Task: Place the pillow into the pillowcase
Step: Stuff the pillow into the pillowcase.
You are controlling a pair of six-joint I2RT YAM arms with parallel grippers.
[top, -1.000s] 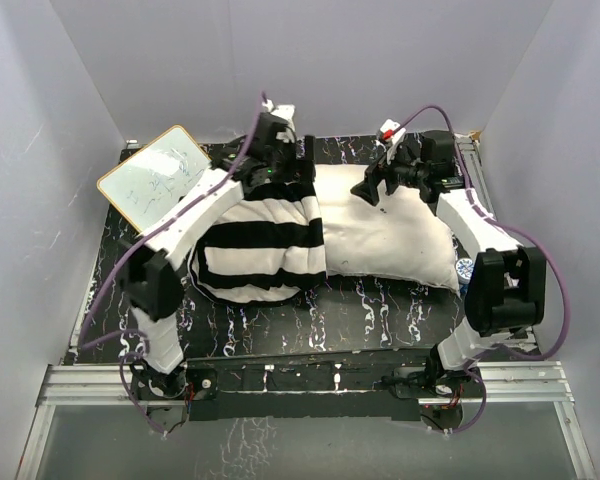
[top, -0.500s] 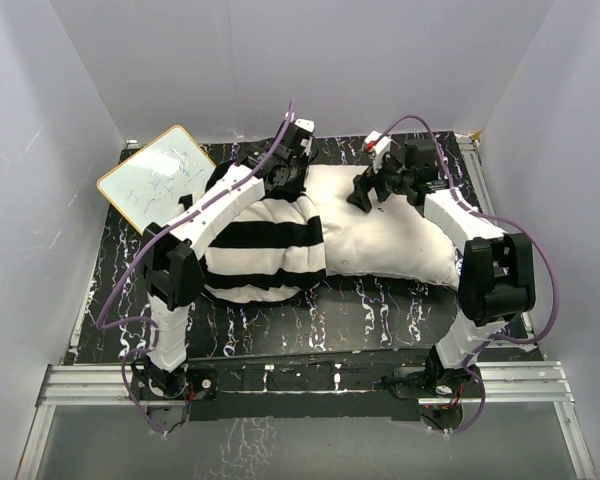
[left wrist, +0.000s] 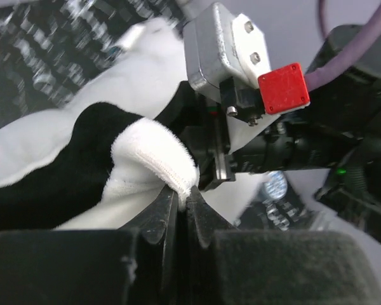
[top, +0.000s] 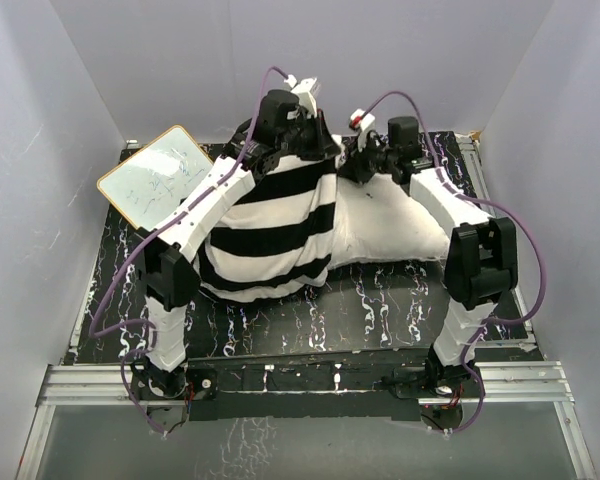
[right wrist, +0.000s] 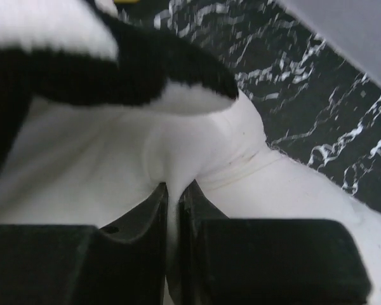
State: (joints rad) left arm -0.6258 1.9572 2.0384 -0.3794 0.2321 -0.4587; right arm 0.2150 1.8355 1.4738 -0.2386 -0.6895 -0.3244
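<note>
Left gripper (left wrist: 183, 206) is clamped on the pillowcase (top: 270, 235) hem. Right gripper (right wrist: 173, 194) pinches a fold of the pillow (top: 395, 225).

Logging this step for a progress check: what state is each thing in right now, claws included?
pillow: left part inside the pillowcase, right part sticking out.
pillowcase: drawn partway over the pillow, hem pinched.
left claw: shut on the pillowcase hem.
right claw: shut on the pillow's fabric.
whiteboard: at far left, untouched.
</note>
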